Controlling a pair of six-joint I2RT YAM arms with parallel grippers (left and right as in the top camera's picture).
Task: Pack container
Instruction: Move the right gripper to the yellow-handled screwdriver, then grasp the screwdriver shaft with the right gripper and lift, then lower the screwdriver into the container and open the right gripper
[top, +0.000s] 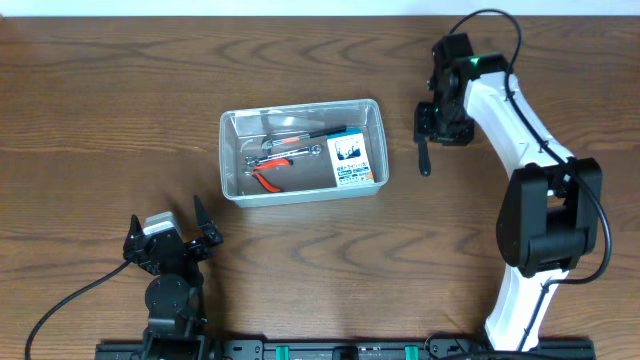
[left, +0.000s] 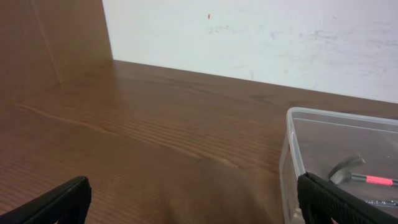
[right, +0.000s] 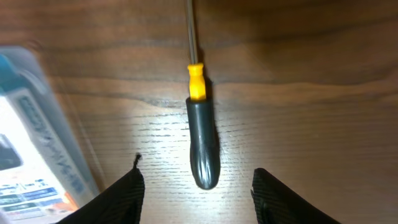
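The clear plastic container (top: 300, 150) stands mid-table and holds red-handled pliers (top: 268, 178), a wrench (top: 290, 153), other tools and a small blue-and-white box (top: 356, 160). Its corner shows in the left wrist view (left: 292, 149) and its wall in the right wrist view (right: 43, 124). A screwdriver (right: 203, 134) with a black handle and yellow collar lies on the table right of the container; in the overhead view (top: 424, 158) it shows below the right gripper. My right gripper (right: 198, 193) is open, hovering over the handle's end, not touching. My left gripper (top: 172, 232) is open and empty at the front left.
The wooden table (top: 120, 100) is bordered by a white wall (left: 280, 37) at the far side in the left wrist view. The right arm (top: 530, 200) reaches along the table's right side.
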